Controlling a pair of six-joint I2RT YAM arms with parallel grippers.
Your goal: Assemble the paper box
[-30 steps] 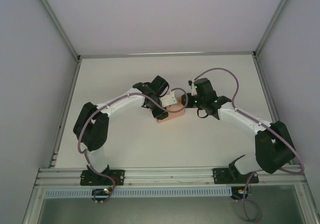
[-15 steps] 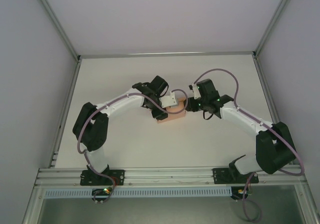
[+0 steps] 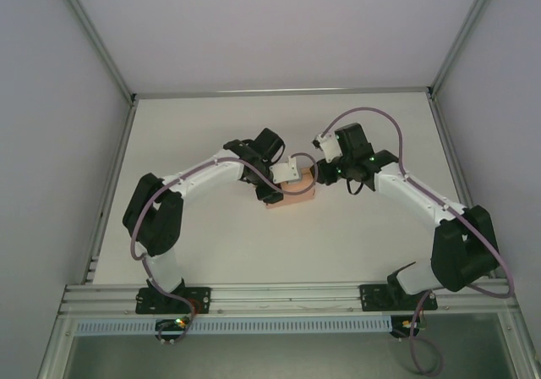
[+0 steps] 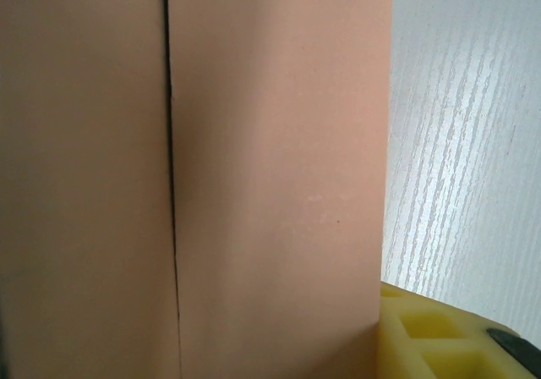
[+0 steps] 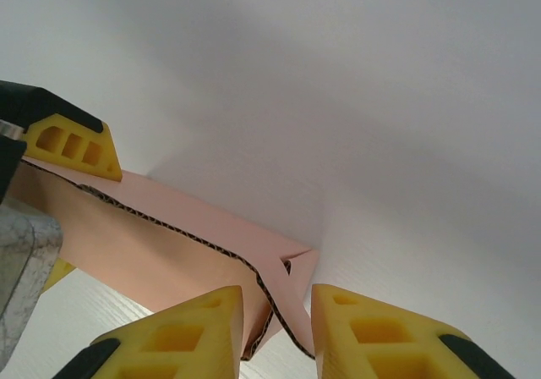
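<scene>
Paper box: the salmon-pink paper box (image 3: 294, 196) is found at the middle of the table (image 3: 211, 125), well apart from every edge. It is folded into a small rectangular body, and a seam (image 4: 172, 184) is seen down one wall.
Left claw: the left claw (image 3: 283, 184) is held part open at the paper box, with a yellow pad (image 4: 397, 311) laid against one wall.
Right claw: the right claw (image 5: 277, 294) is set astride a folded corner flap (image 5: 292, 265) at the box's end. Whether that flap is pinched or merely straddled cannot be told.
Material: a corrugated edge is exposed, so the card is judged light, fairly stiff across its panels and weak along its creases.
Risk: a hard squeeze is expected to dent a wall. An unbraced push is likely to slide the box over the smooth table.
Where to hold: the body is best braced across two flat walls close to a folded edge. Flaps are best taken near their free edge and turned about the crease.
</scene>
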